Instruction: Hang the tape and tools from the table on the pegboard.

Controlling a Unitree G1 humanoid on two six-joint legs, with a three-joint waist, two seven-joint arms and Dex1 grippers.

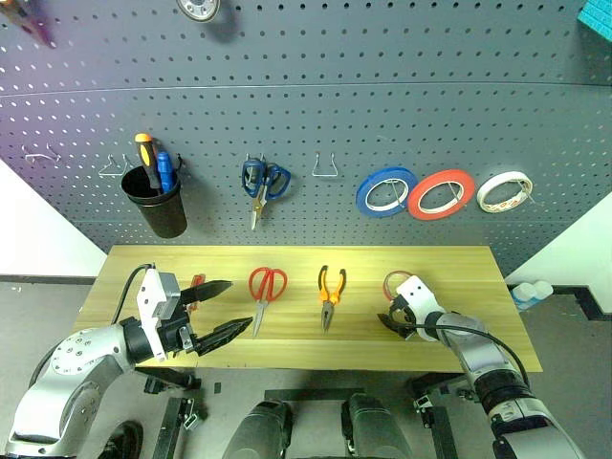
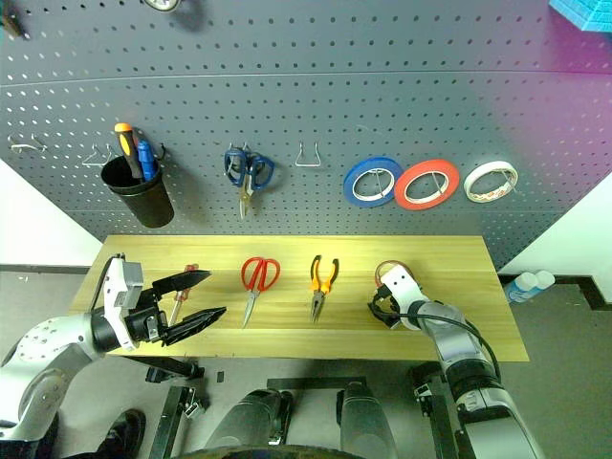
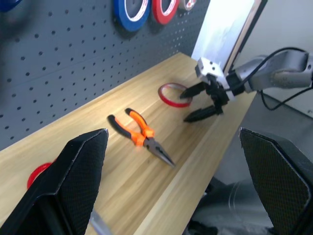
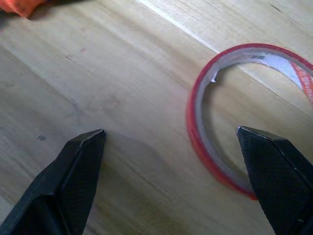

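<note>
A thin red tape (image 1: pixel 397 283) ring lies flat near the right end of the table (image 1: pixel 459 263). My right gripper (image 1: pixel 394 323) hovers just in front of the tape, open and empty; its wrist view has the tape (image 4: pixel 194 128) between and beyond the fingertips. Orange-and-black pliers (image 1: pixel 331 292) and red-handled scissors (image 1: pixel 266 285) lie at mid-table. A red-handled screwdriver (image 2: pixel 184 287) lies at the left, partly hidden behind my open, empty left gripper (image 1: pixel 239 306). The grey pegboard (image 1: pixel 382 96) rises behind the table.
On the pegboard hang a black cup (image 1: pixel 158 206) holding orange and blue screwdrivers, blue scissors (image 1: pixel 262 184), an empty wire hook (image 1: pixel 325 167), and blue (image 1: pixel 385 191), red (image 1: pixel 442 194) and white (image 1: pixel 504 191) tape rolls. More hooks (image 1: pixel 43 156) sit at far left.
</note>
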